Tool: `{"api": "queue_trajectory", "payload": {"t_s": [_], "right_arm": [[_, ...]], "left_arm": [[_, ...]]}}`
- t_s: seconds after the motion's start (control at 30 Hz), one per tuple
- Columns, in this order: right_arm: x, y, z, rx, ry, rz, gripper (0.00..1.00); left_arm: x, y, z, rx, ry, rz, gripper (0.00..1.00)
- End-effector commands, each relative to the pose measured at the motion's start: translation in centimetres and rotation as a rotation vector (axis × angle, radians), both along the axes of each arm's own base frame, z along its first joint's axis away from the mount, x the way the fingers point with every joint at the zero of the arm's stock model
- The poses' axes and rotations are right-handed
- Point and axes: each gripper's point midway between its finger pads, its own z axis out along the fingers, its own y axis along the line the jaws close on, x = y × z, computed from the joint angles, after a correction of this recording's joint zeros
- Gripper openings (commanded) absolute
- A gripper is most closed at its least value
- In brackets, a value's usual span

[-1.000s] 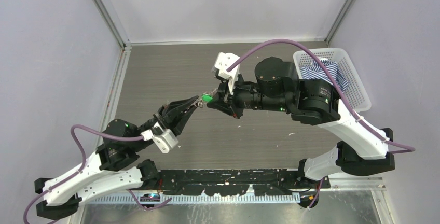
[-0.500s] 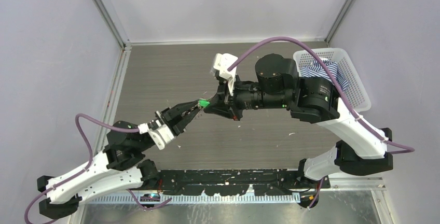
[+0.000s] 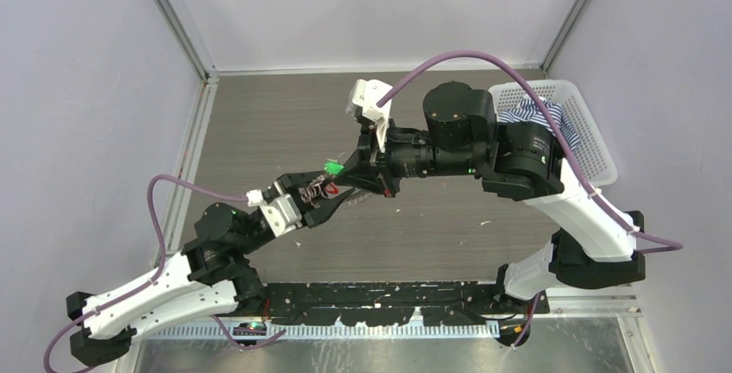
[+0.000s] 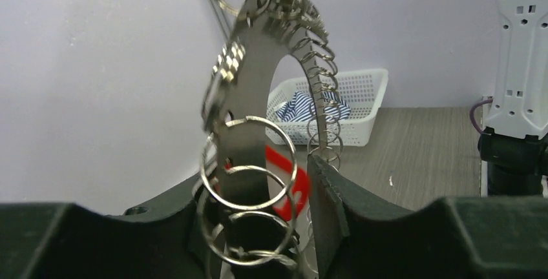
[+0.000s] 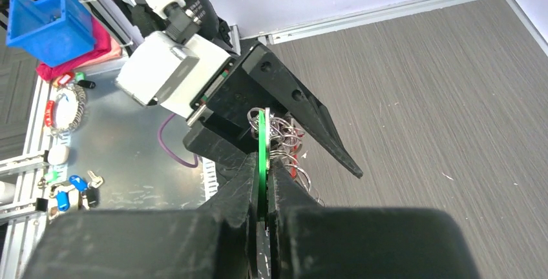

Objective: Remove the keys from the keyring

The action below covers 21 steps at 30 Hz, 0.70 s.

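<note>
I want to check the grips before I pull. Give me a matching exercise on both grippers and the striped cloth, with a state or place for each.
1. left gripper
2. right gripper
3. striped cloth

A. in the white basket
B. shut on the green key
C. open, jaws either side of the keys

Pairs: 1-C, 2-B, 3-A

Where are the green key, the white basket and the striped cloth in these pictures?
green key [image 5: 261, 156]: right wrist view, on its thin green edge.
white basket [image 3: 596, 144]: top external view, on its right mesh wall.
striped cloth [image 3: 520, 117]: top external view, on a blue-striped fold.
</note>
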Motion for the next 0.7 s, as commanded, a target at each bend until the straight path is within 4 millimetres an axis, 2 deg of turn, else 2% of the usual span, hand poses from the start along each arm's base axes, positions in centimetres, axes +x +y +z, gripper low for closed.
{"api": "queue_trajectory", "payload": {"t_s": [0.0,0.13,0.27,0.47,0.67], "right_arm": [[-0.9,-1.1,3.7,0.124,-0.014,0.013,0.01],[-1.1,-1.3,2.4,0.075,0.010,0.012,0.01],[-1.7,-1.4,1.2,0.045,0.035,0.037,0.01],[-2.9,-1.7,0.1,0.005,0.074,0.095,0.01],[-4.3,-2.1,-0.8,-0.037,0.111,0.164,0.01]], "left_arm": [[-0.3,0.8,1.3,-0.106,0.052,-0.011,0.48],[-2.1,1.5,2.6,-0.124,0.042,-0.085,0.51],[-4.2,1.7,2.1,-0.036,0.053,-0.173,0.53],[-5.4,1.8,1.0,0.067,0.097,-0.226,0.58],[-6.6,0.9,1.4,0.085,0.130,-0.310,0.59]]}}
